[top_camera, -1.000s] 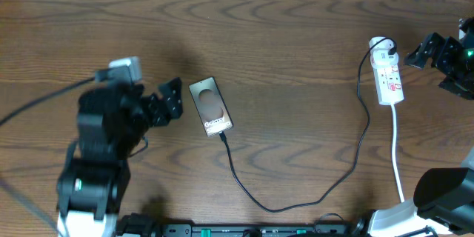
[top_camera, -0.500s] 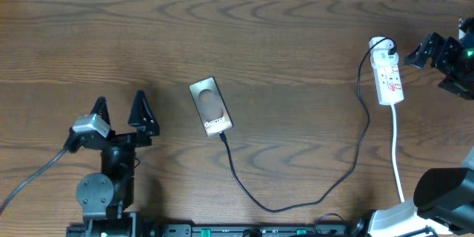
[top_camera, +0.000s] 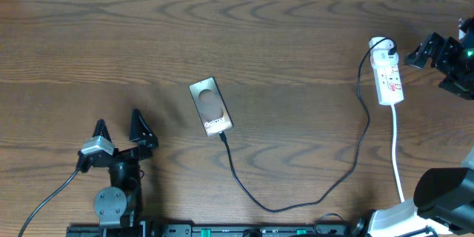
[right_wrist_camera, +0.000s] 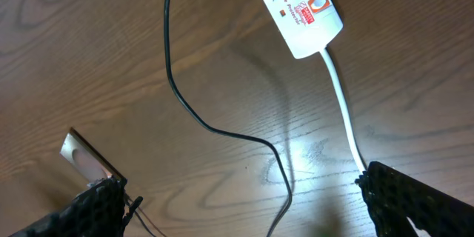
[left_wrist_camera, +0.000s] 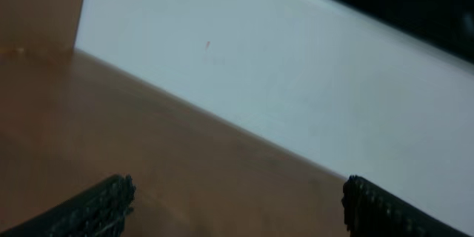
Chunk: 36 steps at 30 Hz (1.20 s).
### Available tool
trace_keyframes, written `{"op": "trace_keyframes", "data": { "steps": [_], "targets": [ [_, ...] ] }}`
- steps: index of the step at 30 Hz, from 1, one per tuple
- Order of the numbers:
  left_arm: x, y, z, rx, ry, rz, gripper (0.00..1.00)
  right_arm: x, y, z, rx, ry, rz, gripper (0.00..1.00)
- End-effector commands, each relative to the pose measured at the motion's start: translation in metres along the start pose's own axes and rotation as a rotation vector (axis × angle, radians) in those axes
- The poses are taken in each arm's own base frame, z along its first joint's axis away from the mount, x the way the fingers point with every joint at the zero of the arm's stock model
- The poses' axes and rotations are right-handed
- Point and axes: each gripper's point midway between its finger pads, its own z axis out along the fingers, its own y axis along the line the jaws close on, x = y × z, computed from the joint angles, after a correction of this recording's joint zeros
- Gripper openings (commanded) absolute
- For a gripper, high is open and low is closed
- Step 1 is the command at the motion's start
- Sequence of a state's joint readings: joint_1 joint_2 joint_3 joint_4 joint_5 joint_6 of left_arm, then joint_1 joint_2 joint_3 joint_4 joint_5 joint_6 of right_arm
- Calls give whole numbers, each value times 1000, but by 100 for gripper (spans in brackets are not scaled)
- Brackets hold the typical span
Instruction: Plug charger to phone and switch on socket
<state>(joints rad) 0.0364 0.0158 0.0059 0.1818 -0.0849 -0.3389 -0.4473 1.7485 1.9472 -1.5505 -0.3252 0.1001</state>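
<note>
The right wrist view's top edge cuts off the elongated white plastic power strip (right_wrist_camera: 300, 7); a black ribbed finger (right_wrist_camera: 92, 207) hides part of the flat rectangular phone (right_wrist_camera: 84, 158). The left wrist view is blurred. Overhead, the thin black charger cable's tip (top_camera: 222, 136) is too small to judge.

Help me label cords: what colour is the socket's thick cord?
White; cord clearest in right wrist view.

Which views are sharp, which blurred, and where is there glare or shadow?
Overhead view: sharp, evenly lit; a pale patch, perhaps glare, on the phone. Left wrist view: soft, out of focus, even the left gripper. Right wrist view: sharp; bright glare on the table beside the white cord, soft shadow beside the charger.
</note>
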Motion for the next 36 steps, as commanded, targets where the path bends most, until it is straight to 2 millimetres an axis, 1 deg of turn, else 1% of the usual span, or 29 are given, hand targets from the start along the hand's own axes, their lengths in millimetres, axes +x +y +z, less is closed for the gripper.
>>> {"op": "trace_keyframes", "data": {
  "steps": [1, 5, 7, 13, 17, 18, 20, 24, 27, 36],
  "targets": [
    [17, 9, -2, -38, 64, 24, 92, 0, 3, -1, -10, -2, 7, 99],
    [54, 26, -8, -101, 220, 51, 92, 0, 3, -1, -10, -2, 7, 99],
    [54, 21, -8, -73, 225, 63, 92, 0, 3, -1, -10, -2, 7, 99],
    [56, 19, -8, -60, 231, 83, 92, 0, 3, -1, -10, -2, 7, 99],
    [66, -6, -11, 129, 274, 357, 92, 0, 3, -1, -10, -2, 7, 99],
    [66, -8, -11, 143, 273, 388, 92, 0, 3, -1, -10, -2, 7, 99],
    [65, -5, -10, 126, 270, 394, 92, 0, 3, -1, -10, -2, 7, 99],
    [65, -5, -10, 127, 270, 390, 92, 0, 3, -1, -10, -2, 7, 99],
    [65, -5, -10, 121, 272, 354, 92, 0, 3, -1, -10, -2, 7, 99],
    [65, -5, -10, 121, 273, 349, 92, 0, 3, -1, -10, -2, 7, 99]
  ]
}}
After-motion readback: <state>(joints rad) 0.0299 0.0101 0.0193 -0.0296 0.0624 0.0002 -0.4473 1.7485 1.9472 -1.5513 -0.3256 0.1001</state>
